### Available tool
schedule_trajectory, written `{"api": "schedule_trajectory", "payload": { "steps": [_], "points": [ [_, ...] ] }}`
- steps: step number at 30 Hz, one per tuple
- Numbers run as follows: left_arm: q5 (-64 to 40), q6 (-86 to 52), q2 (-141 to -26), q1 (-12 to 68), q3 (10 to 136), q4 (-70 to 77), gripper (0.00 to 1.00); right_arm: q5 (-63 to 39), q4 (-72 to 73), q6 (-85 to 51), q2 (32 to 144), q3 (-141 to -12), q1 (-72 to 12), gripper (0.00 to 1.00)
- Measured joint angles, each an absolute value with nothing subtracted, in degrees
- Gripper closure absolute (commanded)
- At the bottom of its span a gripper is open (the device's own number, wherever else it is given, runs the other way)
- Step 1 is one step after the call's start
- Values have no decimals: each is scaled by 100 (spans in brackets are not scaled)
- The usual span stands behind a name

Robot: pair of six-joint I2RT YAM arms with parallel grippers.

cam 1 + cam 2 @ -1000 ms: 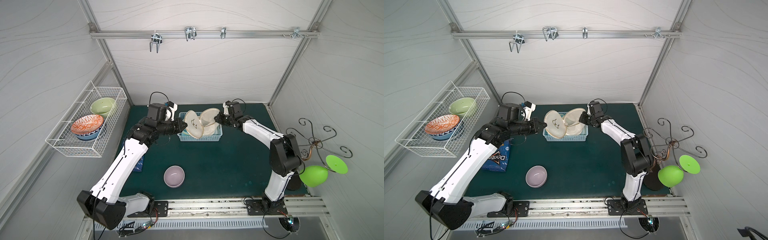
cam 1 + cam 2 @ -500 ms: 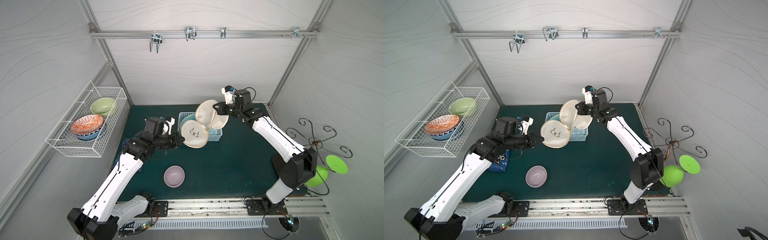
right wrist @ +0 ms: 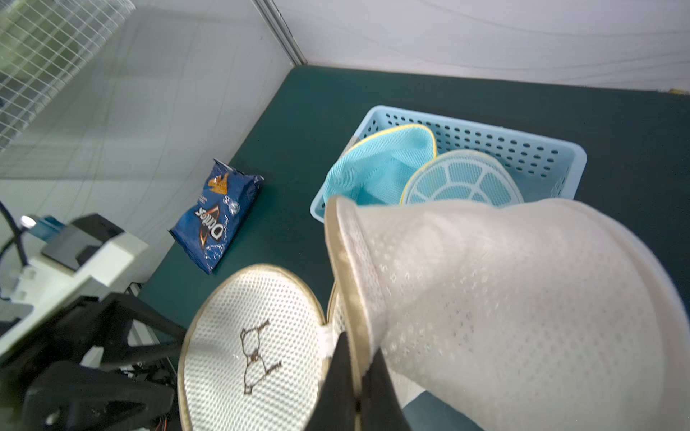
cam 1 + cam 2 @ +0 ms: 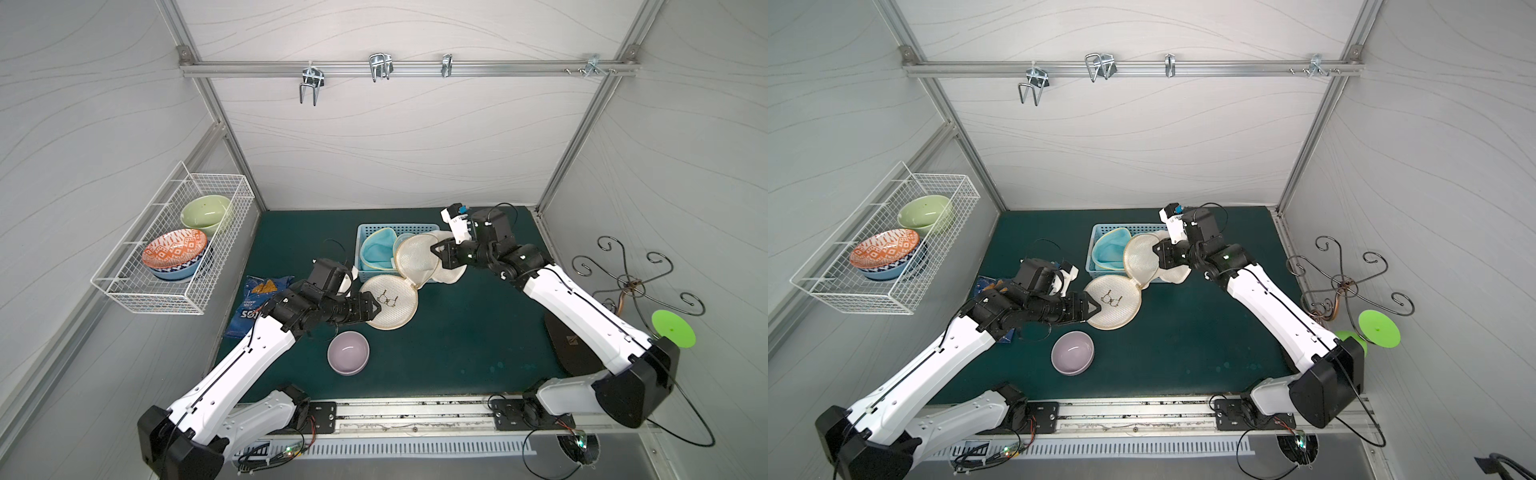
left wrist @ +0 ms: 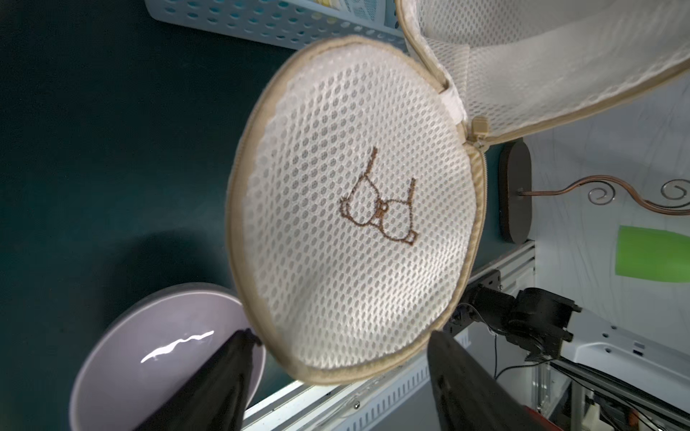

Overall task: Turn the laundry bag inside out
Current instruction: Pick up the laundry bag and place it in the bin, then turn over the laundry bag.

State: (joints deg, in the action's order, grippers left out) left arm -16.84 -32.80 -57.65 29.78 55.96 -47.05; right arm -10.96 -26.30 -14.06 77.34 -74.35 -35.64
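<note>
Far to my left, a wire basket (image 4: 124, 286) hangs on the wall with an orange-patterned bowl (image 4: 174, 249) and a green bowl (image 4: 205, 210) in it. On the dark green mat (image 4: 457, 353) below lies a blue Doritos bag (image 4: 253, 307), just beside my left forearm. My left pincer (image 5: 341, 336) stands wide. Its two black fingers (image 5: 459, 377) are spread on either side of the near rim of the laundry bag (image 4: 390, 307) and do not pinch it. I cannot tell whether a fingertip touches the beige trim. Just below that pincer sits a lavender bowl (image 4: 348, 353), near the bag but apart from it. The bag is cream mesh and unzipped like a clam. Its round panel with the brown embroidered bra faces up in both top views, joined at the zipper pull (image 5: 479, 127) to the other half. That half is raised in front of the pale blue plastic basket (image 4: 399, 227), which holds a turquoise mesh bag (image 4: 376, 251). My right pincer (image 3: 356, 377) is closed tight on the raised half's beige rim, holding it off the mat. At the far right stands a curly metal stand (image 4: 631, 284) with a green disc (image 4: 673, 328) on it.
</note>
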Motion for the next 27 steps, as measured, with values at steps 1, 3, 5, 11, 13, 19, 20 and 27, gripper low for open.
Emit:
{"api": "schedule_trajectory", "payload": {
  "steps": [1,3,5,11,13,19,20,27],
  "points": [
    [-1568,-3205,-5732,2978,5688,-4810,16,-1092,-2689,-1361,7688,-7365,-3610,100],
    [-1356,-3009,-5666,2978,5988,-4956,16,-1090,-2808,-1297,7642,-7299,-3708,100],
    [-1225,-2783,-5599,2978,6370,-5013,17,-1087,-2910,-1225,7620,-7277,-3798,100],
    [-1253,-2163,-5448,2982,6805,-4751,17,-1170,-3155,-1026,7605,-7312,-3913,100],
    [-1271,-2045,-5489,2991,6744,-4604,17,-1267,-3238,-967,7603,-7347,-3920,100],
    [-1151,-1712,-5892,3232,6541,-4125,18,-1584,-3354,-893,7603,-7452,-3957,100],
    [-1105,-1658,-5977,3282,6543,-4034,19,-1616,-3367,-886,7601,-7467,-3964,100],
    [-539,-1227,-6595,3708,6549,-3358,20,-1837,-3603,-764,7557,-7673,-4027,100]
  ]
}}
